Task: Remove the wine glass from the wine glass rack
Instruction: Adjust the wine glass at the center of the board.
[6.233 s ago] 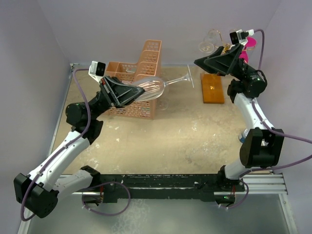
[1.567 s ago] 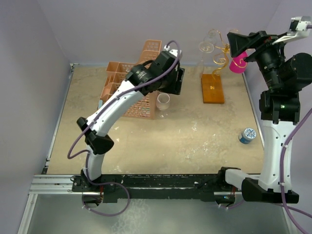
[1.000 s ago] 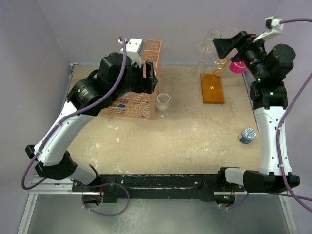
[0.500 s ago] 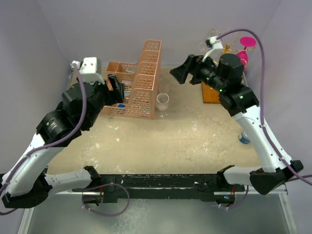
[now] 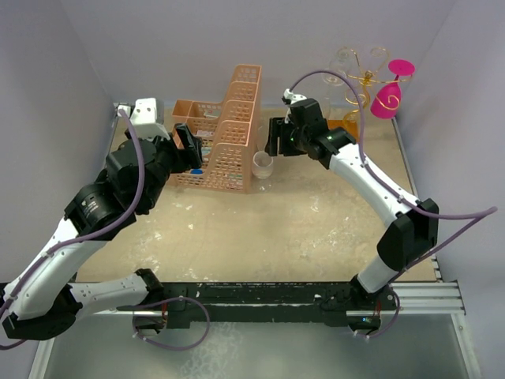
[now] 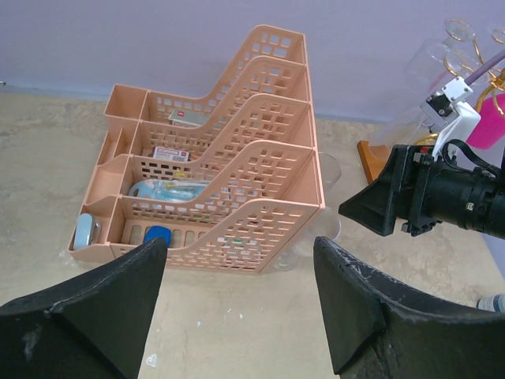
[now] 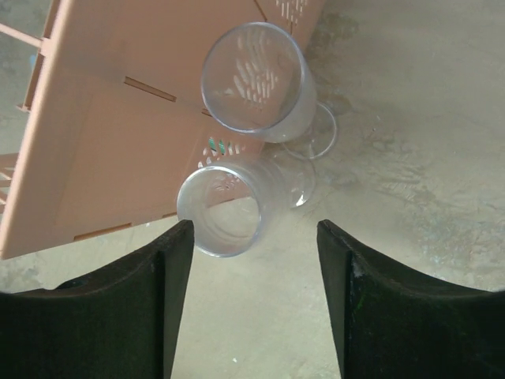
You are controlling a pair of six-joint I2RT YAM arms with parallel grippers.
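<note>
- A thin gold wire wine glass rack (image 5: 368,77) stands at the table's far right, with a pink wine glass (image 5: 387,103) hanging from it.
- Two clear wine glasses (image 7: 251,79) stand upright beside the peach plastic lattice basket (image 5: 237,103).
- The right gripper (image 7: 254,233) hovers above them, jaws wide and empty.
- The left gripper (image 6: 239,253), also wide and empty, faces the basket.

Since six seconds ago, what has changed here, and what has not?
The left gripper let go of the clear wine glass it held sideways; the glass now stands beside the peach basket, and that gripper has drawn back, open. The right gripper swung from the wine glass rack to above the glass. Basket and rack stayed put.
</note>
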